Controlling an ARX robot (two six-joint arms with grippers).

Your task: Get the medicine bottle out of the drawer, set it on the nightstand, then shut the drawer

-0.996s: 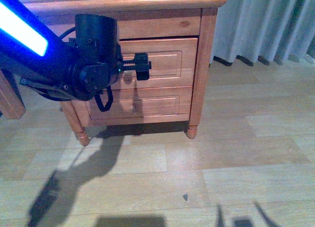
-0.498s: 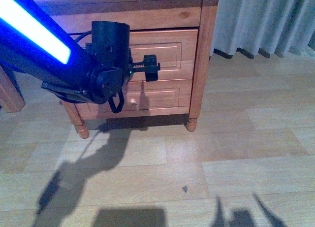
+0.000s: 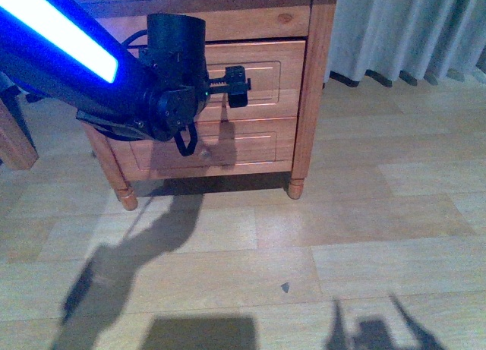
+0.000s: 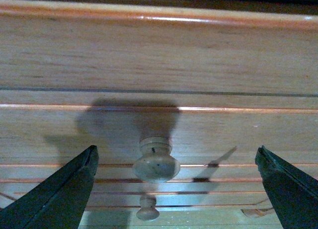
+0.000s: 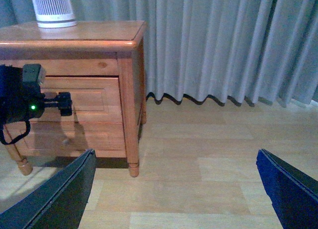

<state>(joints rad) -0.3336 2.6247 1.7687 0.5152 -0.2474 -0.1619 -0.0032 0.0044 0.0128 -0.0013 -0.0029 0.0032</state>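
Wood drawer [image 3: 273, 77] looks shut in front, your left gripper [image 3: 237, 86] at it. Left wrist: fingers [image 4: 64, 189] spread beside the knob [image 4: 155, 163], ready to pull. Right wrist: right gripper [image 5: 176, 154] spread, far off. Medicine bottle likely hides inside.

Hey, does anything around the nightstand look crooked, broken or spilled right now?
Nothing stands out. The nightstand stands level, its upper drawer and lower drawer look shut and square, and the white ribbed device sits upright on top. The only oddity is a small dark speck on the wood floor.
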